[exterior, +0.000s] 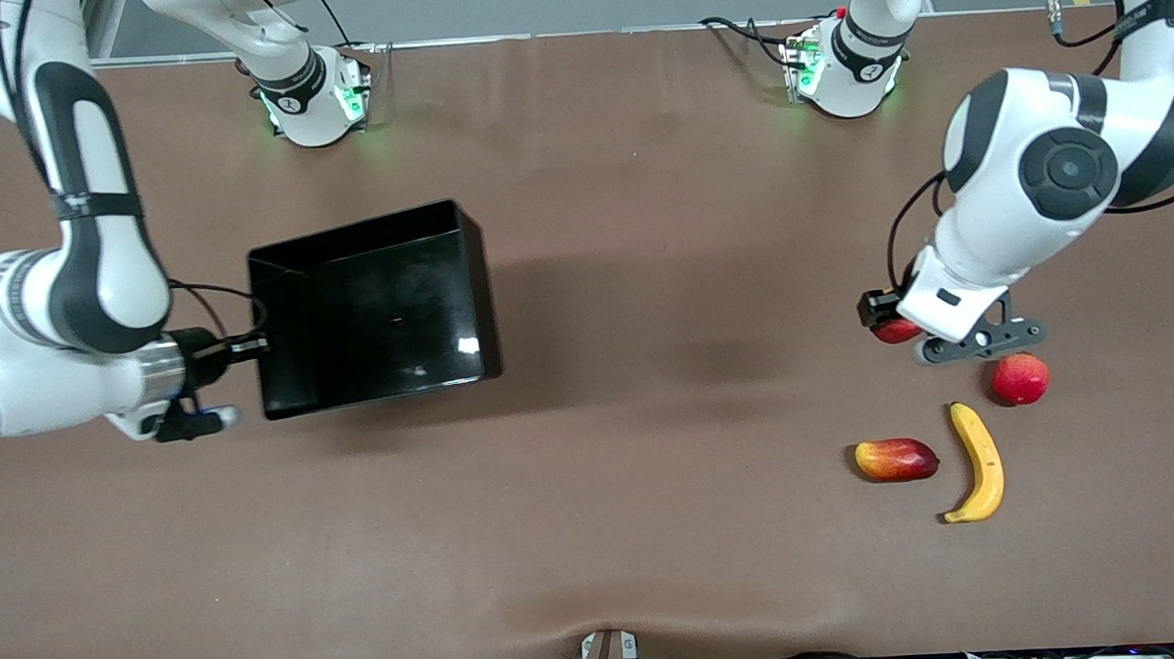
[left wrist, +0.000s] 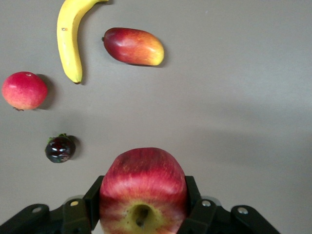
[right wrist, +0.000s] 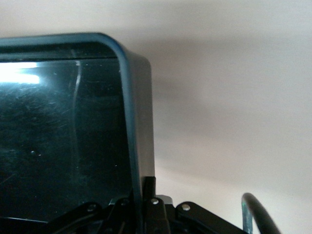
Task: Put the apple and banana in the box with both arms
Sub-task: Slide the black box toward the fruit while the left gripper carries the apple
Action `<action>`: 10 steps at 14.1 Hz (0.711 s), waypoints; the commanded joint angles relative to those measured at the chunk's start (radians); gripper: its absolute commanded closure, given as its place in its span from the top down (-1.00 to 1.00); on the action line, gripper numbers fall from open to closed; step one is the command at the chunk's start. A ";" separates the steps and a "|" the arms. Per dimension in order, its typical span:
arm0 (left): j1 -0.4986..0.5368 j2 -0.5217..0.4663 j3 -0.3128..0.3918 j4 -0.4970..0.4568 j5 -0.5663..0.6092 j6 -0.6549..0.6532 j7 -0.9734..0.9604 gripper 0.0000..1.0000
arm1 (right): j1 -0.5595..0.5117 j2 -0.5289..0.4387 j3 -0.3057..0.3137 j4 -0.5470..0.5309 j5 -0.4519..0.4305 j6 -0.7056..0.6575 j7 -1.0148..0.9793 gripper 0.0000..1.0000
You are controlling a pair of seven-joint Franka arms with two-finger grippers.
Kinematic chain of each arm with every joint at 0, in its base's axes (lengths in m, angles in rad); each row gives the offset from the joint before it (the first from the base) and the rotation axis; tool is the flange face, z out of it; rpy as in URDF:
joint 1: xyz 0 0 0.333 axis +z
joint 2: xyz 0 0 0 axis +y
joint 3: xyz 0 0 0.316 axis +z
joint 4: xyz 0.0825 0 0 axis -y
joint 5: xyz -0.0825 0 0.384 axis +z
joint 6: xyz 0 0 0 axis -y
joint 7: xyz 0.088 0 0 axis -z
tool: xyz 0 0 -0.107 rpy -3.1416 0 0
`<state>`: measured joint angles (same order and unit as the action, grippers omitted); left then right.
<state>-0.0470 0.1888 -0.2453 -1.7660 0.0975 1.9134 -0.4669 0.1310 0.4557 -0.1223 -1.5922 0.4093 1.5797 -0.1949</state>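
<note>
My left gripper (exterior: 894,324) is shut on the red apple (exterior: 896,332) and holds it in the air over the table at the left arm's end. In the left wrist view the apple (left wrist: 143,187) sits between the black fingers (left wrist: 92,197) with its stem dimple toward the camera. The yellow banana (exterior: 979,461) (left wrist: 68,39) lies on the table, nearer to the front camera than the apple. My right gripper (exterior: 256,344) (right wrist: 146,195) is shut on one wall of the black box (exterior: 365,230) (right wrist: 139,122) at the right arm's end. The box is empty.
A pink-red round fruit (exterior: 1020,378) (left wrist: 24,90) lies beside the banana's far tip. A red-and-yellow mango-shaped fruit (exterior: 895,460) (left wrist: 134,46) lies beside the banana, toward the box. A small dark fruit (left wrist: 60,148) rests near the held apple. The box casts a broad shadow mid-table.
</note>
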 commanded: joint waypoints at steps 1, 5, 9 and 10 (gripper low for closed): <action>0.006 0.006 -0.060 0.031 0.004 -0.024 -0.076 -1.00 | 0.080 -0.014 -0.005 -0.006 0.056 0.069 0.073 -1.00; -0.002 0.040 -0.152 0.075 -0.024 -0.024 -0.186 -1.00 | 0.255 0.024 -0.005 -0.005 0.129 0.245 0.282 -1.00; -0.048 0.064 -0.180 0.112 -0.024 -0.022 -0.253 -1.00 | 0.383 0.087 -0.005 -0.002 0.131 0.394 0.397 -1.00; -0.054 0.066 -0.180 0.112 -0.025 -0.017 -0.256 -1.00 | 0.398 0.095 -0.005 -0.002 0.129 0.396 0.397 -1.00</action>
<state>-0.0882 0.2369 -0.4241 -1.6910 0.0835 1.9129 -0.7093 0.5127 0.5450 -0.1168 -1.6012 0.5060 1.9769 0.1960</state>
